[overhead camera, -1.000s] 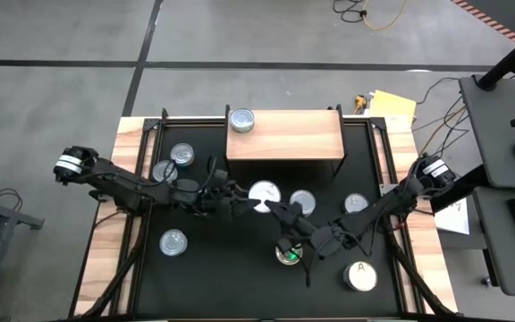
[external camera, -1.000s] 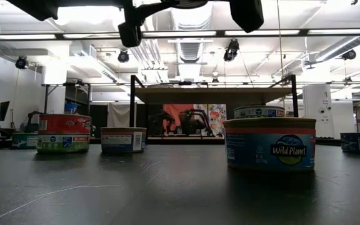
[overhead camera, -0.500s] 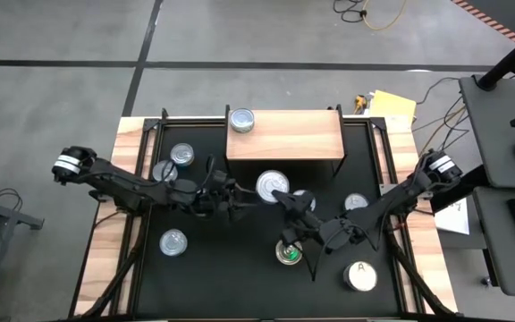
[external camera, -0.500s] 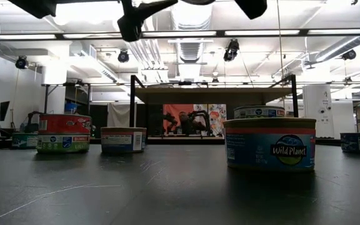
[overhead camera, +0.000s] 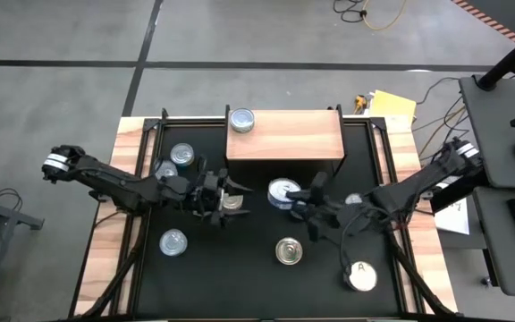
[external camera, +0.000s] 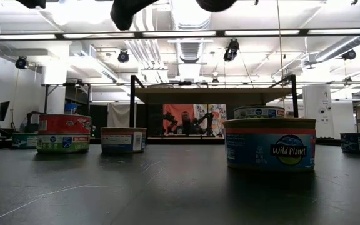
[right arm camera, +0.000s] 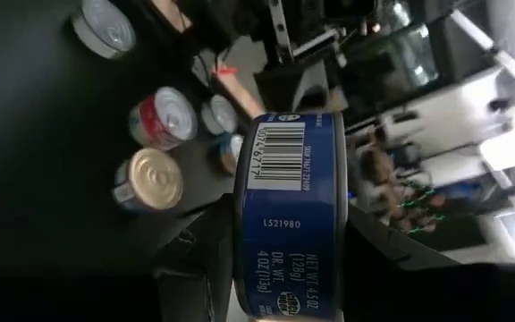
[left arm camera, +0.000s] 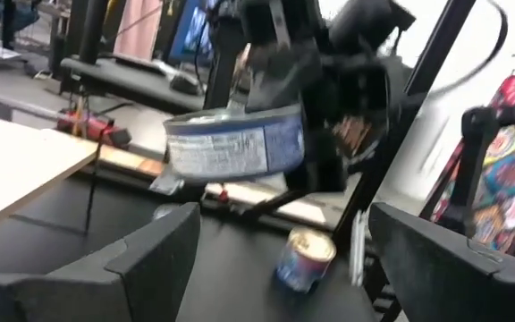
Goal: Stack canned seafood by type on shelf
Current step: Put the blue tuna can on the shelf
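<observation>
Early stage — one tin (overhead camera: pixel 241 120) on shelf (overhead camera: pixel 285 134), rest on black table (overhead camera: pixel 240 268).
Right gripper (overhead camera: pixel 299 199) clenched on blue-label can (overhead camera: pixel 282 190), lifted, just short of shelf front edge.
Left gripper (overhead camera: pixel 227 199) released, empty, beside it, one tin under it.
Count in high view: eight or nine tins — one shelved, one held, "A" tin (overhead camera: pixel 360 275) and gold tin (overhead camera: pixel 288 251) behind right gripper.

Right gripper (right arm camera: pixel 280 259) has a blue tin (right arm camera: pixel 291 215) clamped on edge, barcode facing out. Behind it, a gold-topped can (right arm camera: pixel 150 182) and a red-sided can (right arm camera: pixel 165 117) sit on the black tabletop (right arm camera: pixel 34 152).
</observation>
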`<state>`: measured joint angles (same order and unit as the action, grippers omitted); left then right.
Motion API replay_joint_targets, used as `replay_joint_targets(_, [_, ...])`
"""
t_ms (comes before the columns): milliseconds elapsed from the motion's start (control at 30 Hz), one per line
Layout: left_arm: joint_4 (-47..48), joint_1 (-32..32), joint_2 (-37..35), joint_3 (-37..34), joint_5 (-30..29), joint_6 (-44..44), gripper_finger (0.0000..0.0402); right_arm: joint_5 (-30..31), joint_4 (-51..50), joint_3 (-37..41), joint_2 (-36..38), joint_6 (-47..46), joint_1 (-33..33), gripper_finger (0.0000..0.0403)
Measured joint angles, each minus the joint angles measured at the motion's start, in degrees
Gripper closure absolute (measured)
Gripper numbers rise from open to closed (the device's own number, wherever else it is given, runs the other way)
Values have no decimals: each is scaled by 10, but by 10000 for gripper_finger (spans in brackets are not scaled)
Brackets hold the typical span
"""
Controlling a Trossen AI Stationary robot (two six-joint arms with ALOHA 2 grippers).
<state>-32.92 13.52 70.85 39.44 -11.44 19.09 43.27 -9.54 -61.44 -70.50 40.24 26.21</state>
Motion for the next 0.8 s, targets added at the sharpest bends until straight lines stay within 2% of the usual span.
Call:
replay_joint_targets(167, [31,0,-4,0,0,-7,98,10,-45,1,20,-33,-10,269])
replay_joint_targets(300, [34,0,-4,0,0,-24,105,48,-56,2,18,-28,-25,267])
replay_joint_targets(433, [34,0,-7,0,0,-32,111,72,-77,5,9,-31,-61,267])
replay_joint_targets(800, [41,0,-10,0,-1,-37,118,73,-111,32,-8,-79,-173,267])
